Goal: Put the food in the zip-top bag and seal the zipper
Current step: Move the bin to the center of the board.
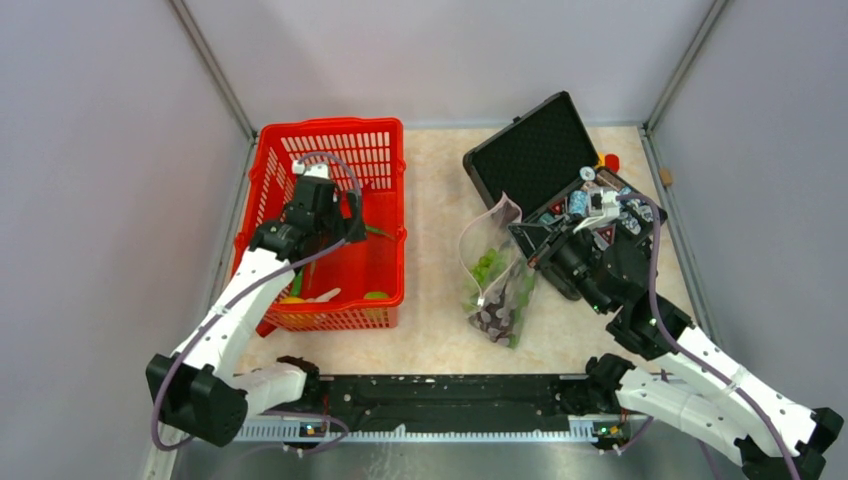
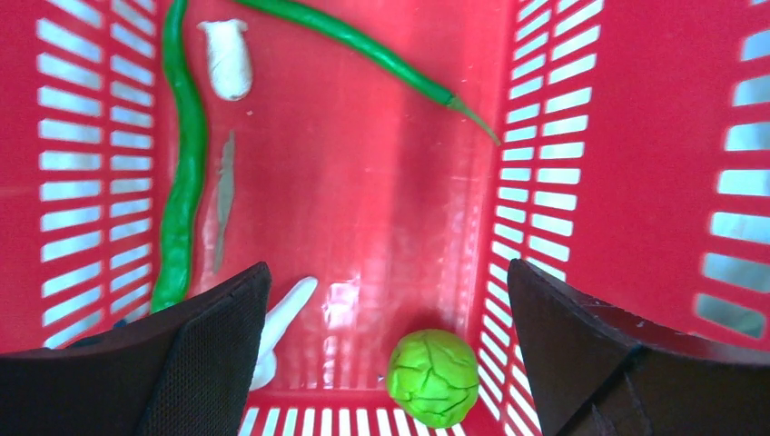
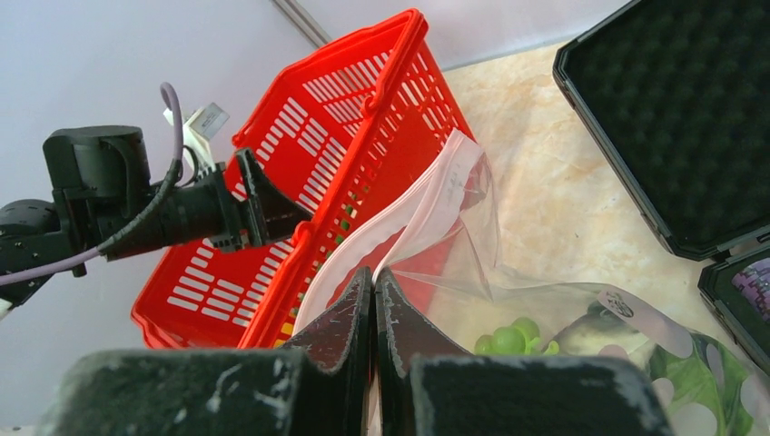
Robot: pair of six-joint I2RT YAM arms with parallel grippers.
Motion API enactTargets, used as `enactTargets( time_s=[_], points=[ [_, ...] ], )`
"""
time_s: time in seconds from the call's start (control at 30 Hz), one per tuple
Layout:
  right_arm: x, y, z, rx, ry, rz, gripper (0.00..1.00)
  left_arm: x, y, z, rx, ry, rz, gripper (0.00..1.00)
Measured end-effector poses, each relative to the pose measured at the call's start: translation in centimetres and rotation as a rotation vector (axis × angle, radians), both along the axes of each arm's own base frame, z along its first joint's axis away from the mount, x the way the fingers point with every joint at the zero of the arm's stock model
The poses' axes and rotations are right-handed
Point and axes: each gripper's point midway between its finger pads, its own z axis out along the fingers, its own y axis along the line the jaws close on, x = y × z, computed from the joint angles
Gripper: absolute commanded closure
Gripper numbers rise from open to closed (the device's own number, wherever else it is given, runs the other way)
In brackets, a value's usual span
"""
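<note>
The zip-top bag [image 1: 497, 280] lies between the red basket [image 1: 385, 130] and the black case, its mouth held up and open. Green grapes [image 1: 486, 265] and dark purple grapes [image 1: 494, 318] show inside it. My right gripper [image 3: 373, 271] is shut on the bag's mouth edge beside the pale pink zipper [image 3: 363, 243]. My left gripper [image 2: 386, 272] hangs open inside the basket, with a green ball [image 2: 433, 377] lying on the basket floor near the right wall. Long green pods [image 2: 182, 173] lie on the basket floor, with a thin grey piece [image 2: 222, 195] beside them.
An open black foam-lined case [image 1: 535, 150] with small gadgets [image 1: 600, 210] stands right of the bag, close to my right arm. White toy pieces [image 2: 227, 59] lie in the basket. Walls enclose the table on three sides.
</note>
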Motion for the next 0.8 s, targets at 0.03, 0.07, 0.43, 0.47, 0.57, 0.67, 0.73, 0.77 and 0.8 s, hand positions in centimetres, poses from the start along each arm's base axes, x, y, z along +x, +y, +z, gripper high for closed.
enactTargets(
  time_s=[0.03, 0.07, 0.43, 0.47, 0.57, 0.67, 0.73, 0.77, 0.8],
  points=[
    [0.0, 0.0, 0.0, 0.001, -0.001, -0.001, 1.0, 0.5, -0.4, 0.2, -0.017, -0.008, -0.014, 0.01],
    [0.0, -0.1, 0.1, 0.001, -0.001, -0.003, 1.0, 0.5, -0.5, 0.1, -0.023, -0.009, -0.019, 0.01],
    [0.2, -0.2, -0.1, -0.002, 0.003, -0.014, 1.0, 4.8, -3.9, -0.5, -0.074, 0.003, -0.136, 0.01],
    [0.2, -0.2, -0.1, -0.002, 0.003, -0.014, 1.0, 6.7, -4.2, -0.1, -0.058, 0.0, -0.132, 0.01],
    [0.2, -0.2, -0.1, 0.0, 0.005, -0.014, 1.0, 12.9, -5.0, 1.2, -0.006, -0.051, -0.128, 0.01],
    [0.2, -0.2, -0.1, 0.0, 0.005, -0.014, 1.0, 17.7, -5.1, 1.6, 0.033, -0.097, -0.126, 0.01],
    [0.2, -0.2, -0.1, 0.0, 0.005, -0.015, 1.0, 20.1, -4.7, 1.2, 0.046, -0.104, -0.124, 0.01],
    [0.2, -0.2, -0.1, 0.0, 0.005, -0.015, 1.0, 21.2, -4.5, 1.0, 0.051, -0.109, -0.126, 0.01],
    [0.2, -0.2, -0.1, -0.002, 0.006, -0.016, 1.0, 22.1, -4.4, 0.7, 0.055, -0.113, -0.133, 0.01]
  ],
)
